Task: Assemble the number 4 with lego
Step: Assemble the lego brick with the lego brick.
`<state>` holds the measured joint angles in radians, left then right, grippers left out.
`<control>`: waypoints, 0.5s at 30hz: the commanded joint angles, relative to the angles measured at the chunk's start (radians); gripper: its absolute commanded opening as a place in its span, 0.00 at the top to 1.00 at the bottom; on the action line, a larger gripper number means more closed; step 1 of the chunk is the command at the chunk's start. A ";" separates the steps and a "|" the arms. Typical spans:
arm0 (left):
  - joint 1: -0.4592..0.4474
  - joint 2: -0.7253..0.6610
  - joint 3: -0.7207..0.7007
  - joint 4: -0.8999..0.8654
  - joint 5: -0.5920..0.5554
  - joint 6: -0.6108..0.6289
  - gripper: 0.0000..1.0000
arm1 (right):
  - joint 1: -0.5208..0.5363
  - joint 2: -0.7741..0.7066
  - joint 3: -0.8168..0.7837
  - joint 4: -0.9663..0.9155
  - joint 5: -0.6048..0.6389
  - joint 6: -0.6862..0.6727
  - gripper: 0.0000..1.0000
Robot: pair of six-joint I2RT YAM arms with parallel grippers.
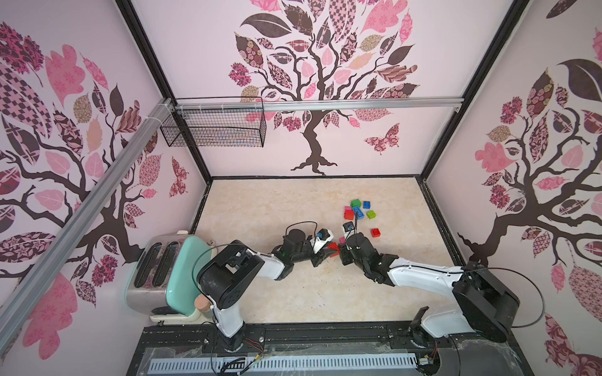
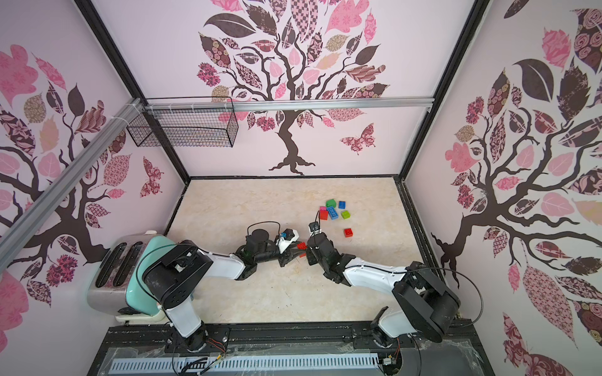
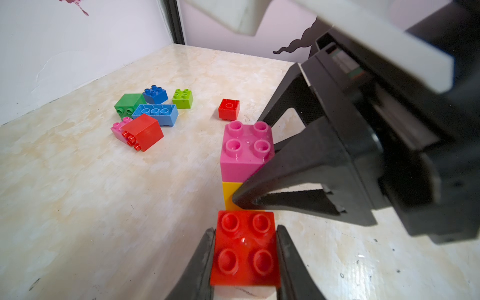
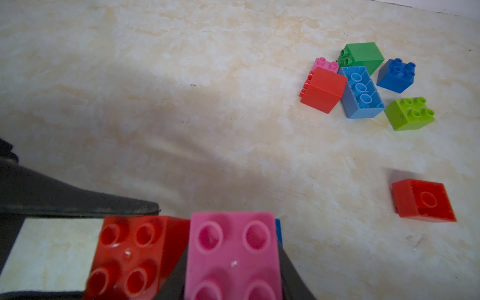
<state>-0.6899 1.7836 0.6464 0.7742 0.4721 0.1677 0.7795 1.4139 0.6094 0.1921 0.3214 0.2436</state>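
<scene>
My left gripper (image 3: pixel 245 230) is shut on a red lego brick (image 3: pixel 245 249), studs up, held just above the table. My right gripper (image 4: pixel 233 262) is shut on a small stack: a pink brick (image 3: pixel 246 148) on a yellow one (image 3: pixel 230 194), with a blue edge (image 4: pixel 278 230) showing behind. The red brick sits hard against the stack's side; I cannot tell whether they are joined. In both top views the two grippers (image 1: pixel 327 253) (image 1: pixel 342 253) (image 2: pixel 293 252) (image 2: pixel 309 253) meet at mid-table.
Loose bricks lie behind the grippers to the right: green (image 1: pixel 355 203), dark blue (image 1: pixel 366 205), long light blue (image 1: pixel 357 211), red (image 1: pixel 349 215), lime (image 1: pixel 371 214) and a lone red one (image 1: pixel 376 232). A toaster (image 1: pixel 163 273) stands front left. A wire basket (image 1: pixel 215 127) hangs on the back wall.
</scene>
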 commanded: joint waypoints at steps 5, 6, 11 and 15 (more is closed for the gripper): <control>-0.014 0.080 -0.025 -0.233 -0.093 -0.001 1.00 | 0.018 0.069 -0.067 -0.197 -0.120 0.045 1.00; -0.014 0.083 -0.027 -0.230 -0.093 -0.001 1.00 | 0.018 0.071 -0.066 -0.199 -0.118 0.048 1.00; -0.008 0.060 0.006 -0.274 -0.040 -0.062 0.88 | 0.017 0.080 -0.059 -0.224 -0.103 0.075 1.00; -0.008 0.024 0.020 -0.284 -0.035 -0.049 0.40 | 0.017 0.067 -0.054 -0.226 -0.093 0.071 1.00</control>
<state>-0.6933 1.7828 0.6701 0.6701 0.4652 0.1322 0.7807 1.4185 0.6094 0.1944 0.3317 0.2592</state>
